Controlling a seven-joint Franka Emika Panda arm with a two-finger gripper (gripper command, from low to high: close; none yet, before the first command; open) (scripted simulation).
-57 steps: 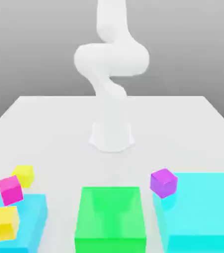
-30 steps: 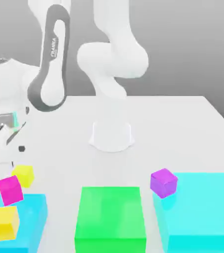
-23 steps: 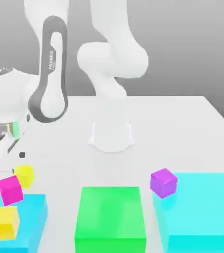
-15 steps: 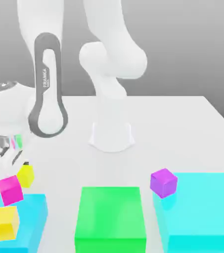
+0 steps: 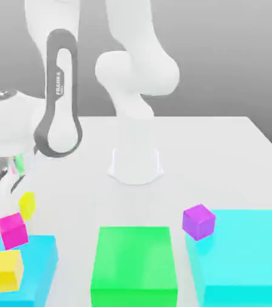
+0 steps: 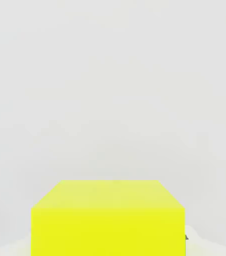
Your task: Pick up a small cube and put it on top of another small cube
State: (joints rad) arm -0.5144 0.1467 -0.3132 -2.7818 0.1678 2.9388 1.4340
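pincer (image 5: pixel 17 190): at the exterior view's left, hanging from the white arm (image 5: pixel 59 99), low over the tabletop (image 5: pixel 210 156); closed on the small cube, one pale finger (image 5: pixel 6 183) visible just beside it
small cube (image 5: pixel 26 204): lemon-yellow, tilted, clamped in the pincer; appears raised just off the tabletop; in the hand view seen close as a yellow block (image 6: pixel 108 217) against plain pale tabletop
magenta cube (image 5: pixel 12 231): tilted, just below the small cube in the exterior view, near it but apart; overlaps the far edge of the left cyan block; whether resting on that block or on the tabletop behind it, cannot tell
golden-yellow cube (image 5: pixel 3 270): slightly larger; sits on top of the left cyan block, toward its near corner
left cyan block (image 5: pixel 39 258): flat, at the near left of the exterior view
green block (image 5: pixel 134 264): flat, at near centre, between the two cyan blocks, apart from both
right cyan block (image 5: pixel 246 255): wide, flat, at the near right
purple cube (image 5: pixel 198 221): at the far left corner of the right cyan block, tilted; overlaps that corner
arm base (image 5: pixel 136 165): white, upright at mid-tabletop, well apart from all cubes
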